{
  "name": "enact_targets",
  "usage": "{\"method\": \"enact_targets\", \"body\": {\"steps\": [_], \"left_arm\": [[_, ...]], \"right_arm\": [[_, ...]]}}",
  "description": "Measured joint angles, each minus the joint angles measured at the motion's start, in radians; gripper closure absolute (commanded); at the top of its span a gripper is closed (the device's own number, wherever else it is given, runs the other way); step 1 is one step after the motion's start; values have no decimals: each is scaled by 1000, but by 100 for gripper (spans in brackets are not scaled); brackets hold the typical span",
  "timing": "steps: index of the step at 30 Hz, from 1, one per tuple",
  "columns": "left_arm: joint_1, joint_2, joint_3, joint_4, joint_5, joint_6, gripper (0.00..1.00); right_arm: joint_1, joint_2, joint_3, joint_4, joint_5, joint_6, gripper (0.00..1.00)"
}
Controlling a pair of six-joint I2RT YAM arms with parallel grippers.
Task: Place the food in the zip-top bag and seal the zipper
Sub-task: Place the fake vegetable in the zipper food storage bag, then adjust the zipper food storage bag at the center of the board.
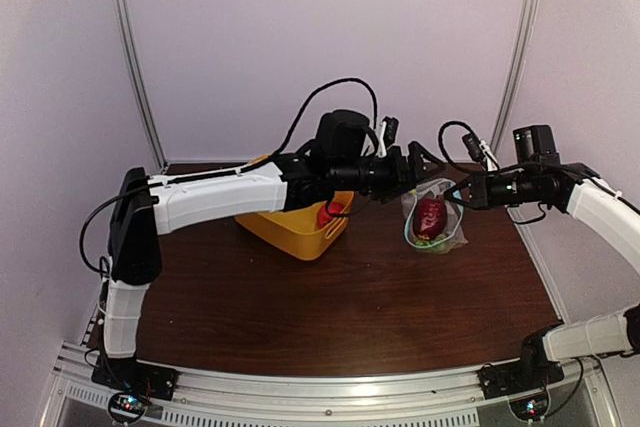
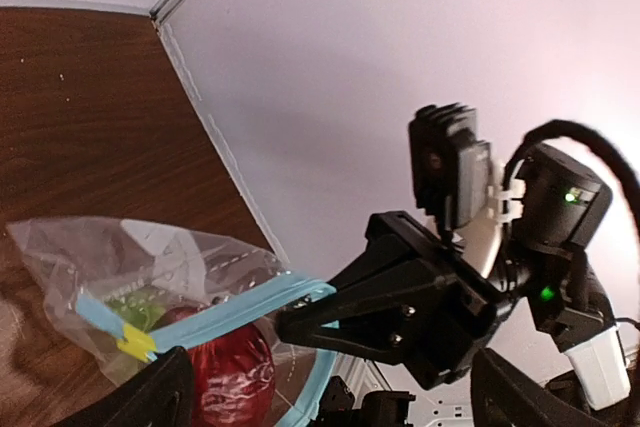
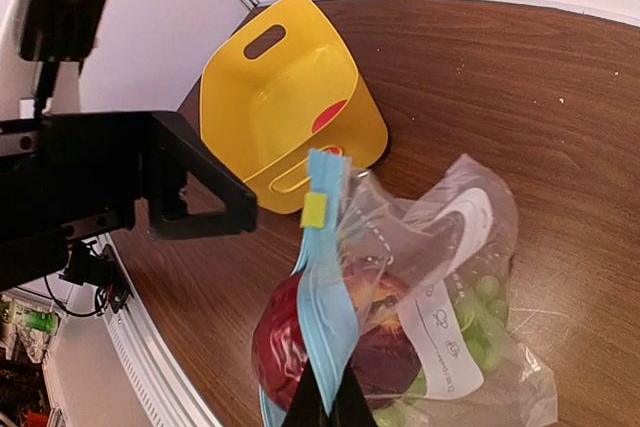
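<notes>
Right gripper [image 3: 323, 399] clamps its fingers on the zipper [image 3: 325, 277], holding up that edge of the zip-top bag [image 3: 470, 247]. The bag holds the maroon fruit [image 3: 278, 339] and grape bunch [image 3: 482, 319] and hangs in the air beside the yellow basket [image 3: 270, 97], near the table [image 1: 350, 317]'s far right edge. Left gripper [image 1: 415, 172] hangs just beside the bag, fingers spread. Pink-red fruit [image 3: 330, 117] sits in the basket.

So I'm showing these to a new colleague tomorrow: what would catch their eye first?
Probably the clear zip-top bag, right of centre above the table, a dark maroon fruit and green grapes inside, its blue zipper pinched by the right gripper. Next, the bright yellow basket to its left, a pink-red fruit in it. The left gripper hangs open by the bag.
</notes>
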Motion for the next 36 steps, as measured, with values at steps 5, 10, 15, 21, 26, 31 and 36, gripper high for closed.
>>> {"method": "enact_targets", "body": {"steps": [5, 10, 15, 21, 26, 31, 36], "left_arm": [[-2, -114, -124, 18, -59, 59, 22], [-6, -170, -248, -35, -112, 123, 36], [-51, -146, -242, -104, -127, 175, 54], [-95, -104, -211, -164, -169, 207, 52], [-85, -32, -158, -177, -177, 214, 64], [-80, 28, -119, -205, -191, 220, 100], [-87, 27, -78, -224, -230, 246, 100]], "right_arm": [[-10, -1, 2, 2, -21, 1, 100], [-12, -6, 2, 12, -27, 9, 100], [-13, -11, 2, 32, -34, 24, 100], [-16, -11, 2, 39, -42, 25, 100], [-17, -11, 2, 40, -42, 25, 100], [-17, -17, -4, 41, -41, 25, 100], [-14, -12, 23, -24, 73, -50, 100]]}}
